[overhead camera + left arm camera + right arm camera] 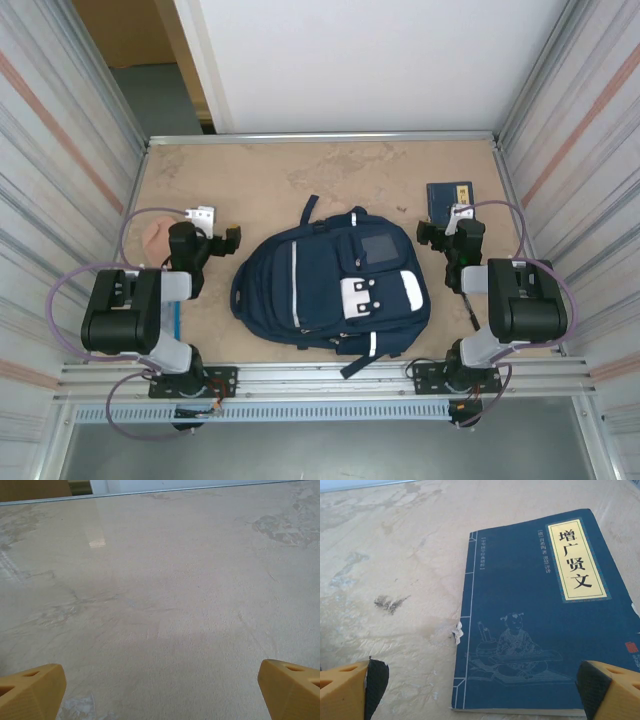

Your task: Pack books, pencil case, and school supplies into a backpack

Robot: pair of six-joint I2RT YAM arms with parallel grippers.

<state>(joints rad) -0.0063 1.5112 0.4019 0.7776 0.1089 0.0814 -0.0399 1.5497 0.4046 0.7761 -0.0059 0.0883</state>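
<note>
Backpack: the large navy-blue fabric backpack [330, 290], with white stripes and a square front patch, lies flat mid-table between the two arms in the top view.
Book: the thin navy-blue book [449, 199] with a pale gold title label lies at the far right of the beige tabletop [260, 180], well apart from the backpack.
Book, close up: the right wrist view adds what the top view cannot resolve. It shows vertical characters on the label, a line drawing of a seated figure, and a torn scrap at the spine edge.
Right gripper: the right gripper [480, 692] is spread wide and grasps nothing. Its orange, black-padded fingertips [350, 690] flank the book's near edge without touching it.
Left gripper: the left gripper [160, 690] is likewise released and empty. Its orange fingertips [32, 690] sit at the frame corners over bare tabletop. From above it stands left of the backpack.
Loose supplies: a peach-pink roundish lump [154, 238] lies just left of the left arm's wrist. A light-blue strip [175, 320] peeks from under that arm.
Pen: a thin dark stick [470, 310] beside the right arm may be a pen; it is too small to be sure.
</note>
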